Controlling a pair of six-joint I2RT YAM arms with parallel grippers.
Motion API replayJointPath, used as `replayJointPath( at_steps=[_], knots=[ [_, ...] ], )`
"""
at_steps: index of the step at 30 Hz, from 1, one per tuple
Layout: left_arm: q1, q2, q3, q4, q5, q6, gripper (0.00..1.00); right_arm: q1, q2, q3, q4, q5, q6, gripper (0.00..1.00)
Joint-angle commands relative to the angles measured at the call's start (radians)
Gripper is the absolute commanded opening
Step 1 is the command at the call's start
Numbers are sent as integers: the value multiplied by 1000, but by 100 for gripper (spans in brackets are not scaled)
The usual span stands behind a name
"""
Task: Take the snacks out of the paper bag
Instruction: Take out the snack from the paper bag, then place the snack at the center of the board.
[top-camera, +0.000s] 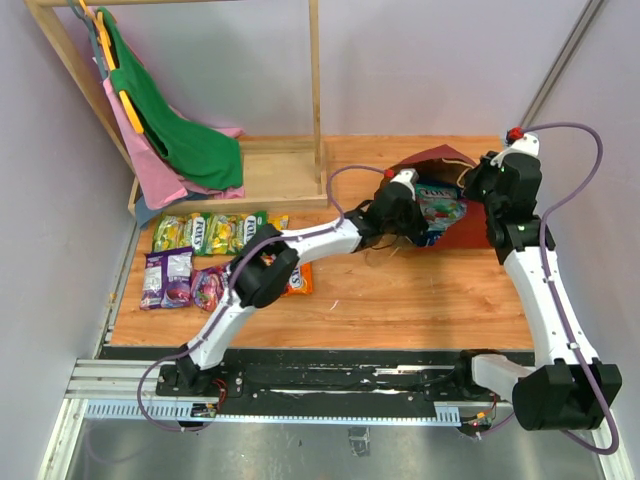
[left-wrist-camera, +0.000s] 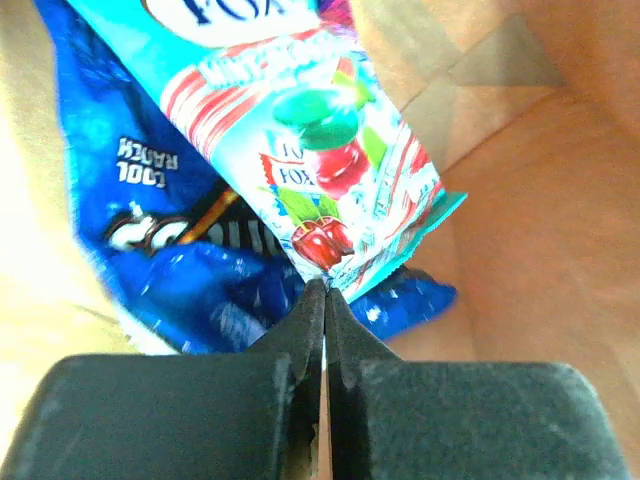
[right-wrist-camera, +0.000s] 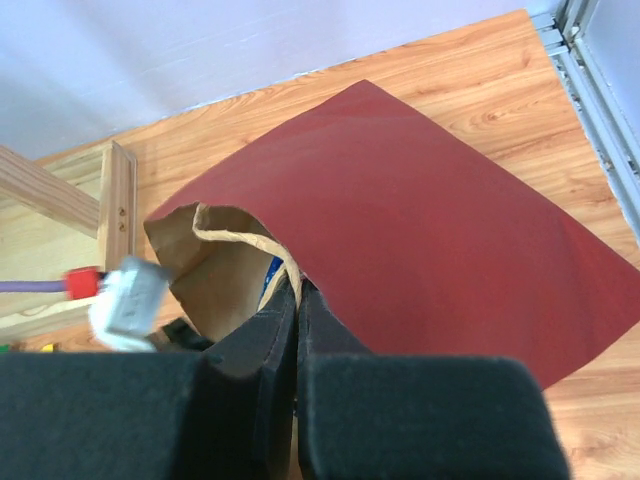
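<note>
The paper bag (top-camera: 472, 228), dark red outside and brown inside, lies on its side at the back right; it also shows in the right wrist view (right-wrist-camera: 430, 220). My right gripper (right-wrist-camera: 298, 285) is shut on the bag's upper rim by a tan handle (right-wrist-camera: 235, 235) and holds the mouth open. My left gripper (left-wrist-camera: 325, 290) is at the bag's mouth, shut on the corner of a teal and red candy packet (left-wrist-camera: 330, 150). The blue Doritos bag (left-wrist-camera: 150, 240) lies under that packet inside the bag. In the top view the left gripper (top-camera: 412, 215) is beside the teal packet (top-camera: 440, 205).
Several green, yellow and purple candy packets (top-camera: 205, 232) lie in rows at the table's left, with an orange one (top-camera: 300, 281) partly under the left arm. A wooden rack (top-camera: 285, 170) with green and pink cloths (top-camera: 190, 145) stands at the back left.
</note>
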Motion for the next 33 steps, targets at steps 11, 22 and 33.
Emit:
replayJointPath(
  at_steps=[11, 22, 33],
  knots=[
    [58, -640, -482, 76, 11, 127, 1, -15, 7, 4, 20, -59, 59, 1],
    [159, -886, -791, 36, -29, 232, 1, -13, 13, -2, 41, -113, 80, 1],
    [322, -835, -804, 105, 167, 273, 1, -13, 21, 3, 44, -151, 84, 1]
  ],
)
